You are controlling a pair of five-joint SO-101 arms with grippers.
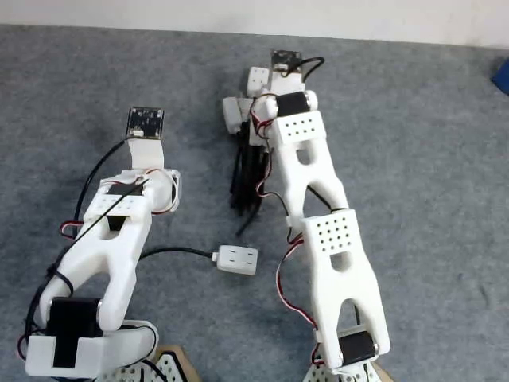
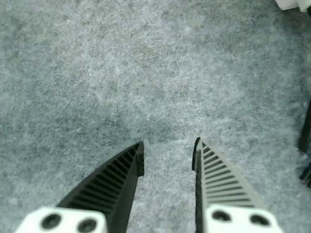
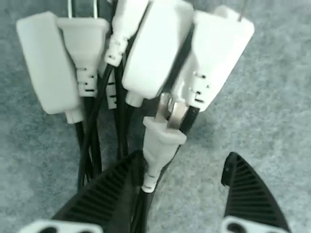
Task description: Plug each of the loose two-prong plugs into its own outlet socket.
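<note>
Your plug (image 3: 159,138) lies on the black cords (image 3: 90,150), prongs aimed at the sockets (image 3: 155,48) bunched just beyond it. It sits just beside one finger (image 3: 112,194) of your right gripper (image 3: 184,162). That gripper is partly open with nothing in it, and carpet shows between the plug and the other finger. From above, the sockets sit at the far end of your right arm (image 1: 306,159), with the cords trailing back toward the arm bases. A lone socket (image 1: 237,259) on its own cord lies between the two arms. Your left gripper (image 2: 168,145) hangs over bare carpet (image 2: 121,73), fingers moderately apart, holding nothing
</note>
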